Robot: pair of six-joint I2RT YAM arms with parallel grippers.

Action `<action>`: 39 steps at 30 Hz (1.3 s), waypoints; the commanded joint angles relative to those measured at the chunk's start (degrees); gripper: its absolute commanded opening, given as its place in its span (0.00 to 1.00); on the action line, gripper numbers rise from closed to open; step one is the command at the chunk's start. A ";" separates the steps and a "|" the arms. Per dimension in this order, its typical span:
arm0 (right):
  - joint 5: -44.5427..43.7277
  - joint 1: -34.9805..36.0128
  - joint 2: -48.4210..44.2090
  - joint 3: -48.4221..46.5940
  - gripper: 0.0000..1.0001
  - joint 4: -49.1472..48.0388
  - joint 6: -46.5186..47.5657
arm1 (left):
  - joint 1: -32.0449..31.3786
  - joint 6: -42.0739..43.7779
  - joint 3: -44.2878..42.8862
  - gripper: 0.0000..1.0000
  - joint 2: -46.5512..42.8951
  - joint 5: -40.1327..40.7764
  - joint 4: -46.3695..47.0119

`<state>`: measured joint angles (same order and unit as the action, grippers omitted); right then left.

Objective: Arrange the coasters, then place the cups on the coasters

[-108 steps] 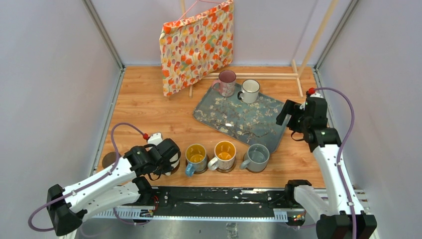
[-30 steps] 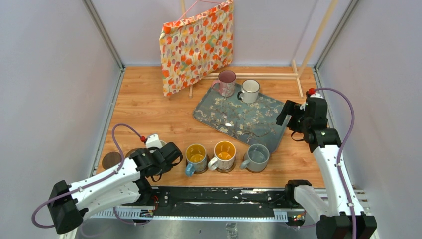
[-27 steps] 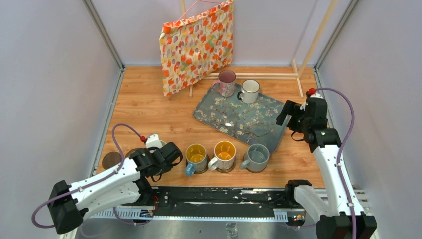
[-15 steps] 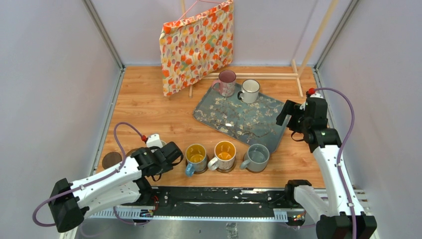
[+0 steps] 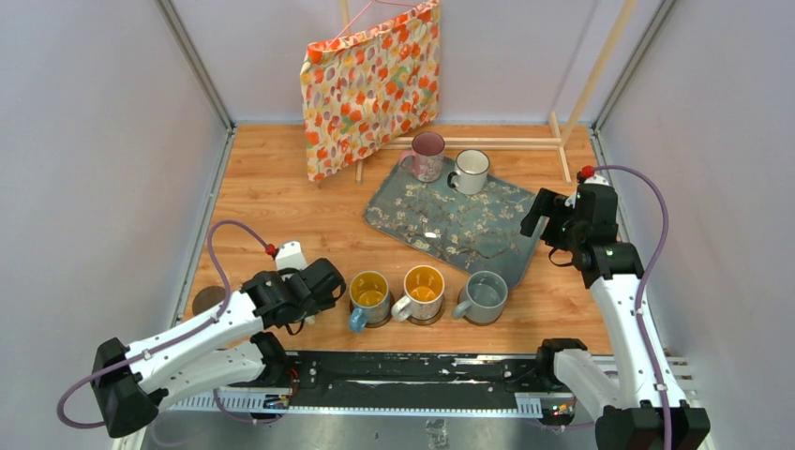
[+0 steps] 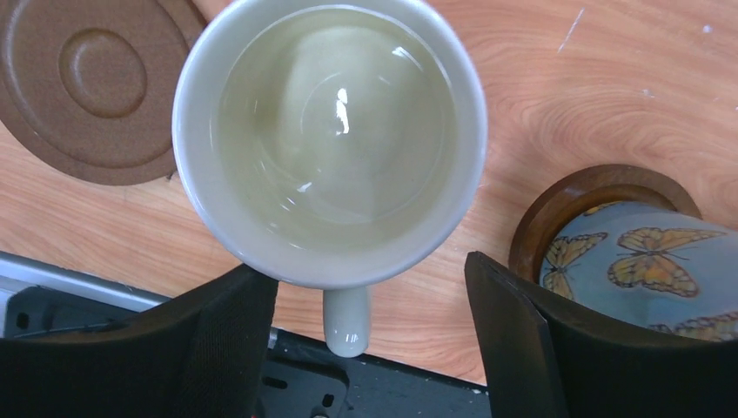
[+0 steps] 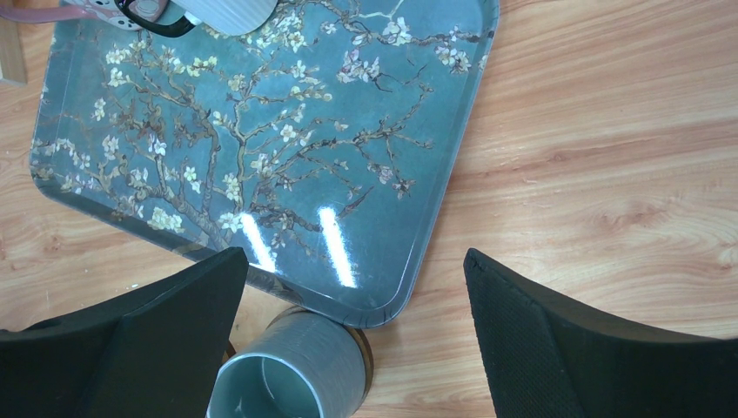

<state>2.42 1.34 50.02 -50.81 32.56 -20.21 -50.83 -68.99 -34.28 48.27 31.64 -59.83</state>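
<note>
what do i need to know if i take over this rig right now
Claws: left claw open astride the cream ceramic mug, not gripping; right claw open over the near corner of the blue-grey floral tray.
Done: blue-handled butterfly mug, yellow-lined white mug and grey mug each sit on a round dark-brown grooved coaster, near row.
Cream mug stands left of them; its base is hidden.
Left: pink mug and dark-rimmed white mug at the tray's far edge; a bare coaster beside the cream mug.

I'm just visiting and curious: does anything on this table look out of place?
The cream mug stands beside a bare coaster, with no coaster showing beneath it, unlike the butterfly mug nearby. One may be hidden.
</note>
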 commanded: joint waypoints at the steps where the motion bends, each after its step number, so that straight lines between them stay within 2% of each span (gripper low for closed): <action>1: -0.39 0.19 -0.55 1.08 1.00 -0.12 0.64 | -0.24 1.72 -3.60 0.83 -0.32 4.86 -1.40; 6: -0.47 0.17 -0.33 0.89 1.00 -0.12 0.67 | -0.24 6.15 -7.75 0.92 -0.52 6.04 -1.26; 11: -0.48 0.21 0.04 0.80 1.00 -0.12 0.69 | -0.24 14.52 -14.92 0.98 -1.47 9.01 -0.95; 20: -0.23 0.18 0.68 0.55 1.00 -0.12 0.67 | -0.24 28.24 -26.30 1.00 3.85 7.88 1.57; 25: 0.25 0.15 0.62 0.65 1.00 -0.12 0.69 | -0.04 38.30 -29.61 1.00 7.50 2.34 9.69; 32: 1.08 0.20 0.83 0.65 1.00 0.42 0.32 | 2.47 48.86 -32.71 1.00 15.25 -11.52 23.36; 39: 1.29 0.23 0.17 -0.29 1.00 2.59 0.35 | 2.93 58.07 -40.07 1.00 28.68 -21.63 34.29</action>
<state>3.01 1.34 50.78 -50.81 32.77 -20.12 -48.34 -18.83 -69.47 70.63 18.35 -34.63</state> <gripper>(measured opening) 0.999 1.000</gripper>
